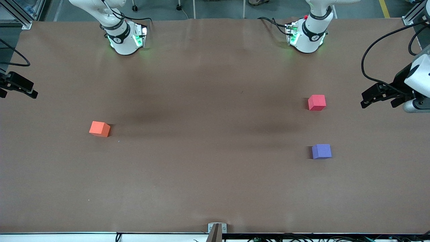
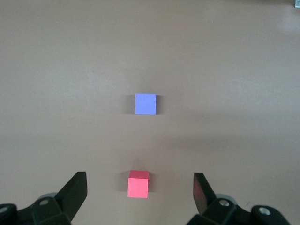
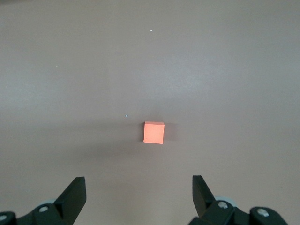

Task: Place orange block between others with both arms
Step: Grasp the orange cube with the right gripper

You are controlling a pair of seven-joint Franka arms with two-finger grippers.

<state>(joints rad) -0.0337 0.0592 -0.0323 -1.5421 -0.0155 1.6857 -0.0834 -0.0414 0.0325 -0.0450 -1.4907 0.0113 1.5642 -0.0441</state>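
Note:
The orange block lies alone on the brown table toward the right arm's end. Toward the left arm's end sit the others. One is a pinkish-red cube. The second is a purple-blue cube, nearer the front camera with a gap between them. My left gripper hangs open, high over the table's end past the pinkish-red cube, holding nothing. My right gripper hangs open and empty over the table's end past the orange block.
The brown table surface is bare apart from the three cubes. The two arm bases stand along the table edge farthest from the front camera. A small metal bracket sits at the nearest edge.

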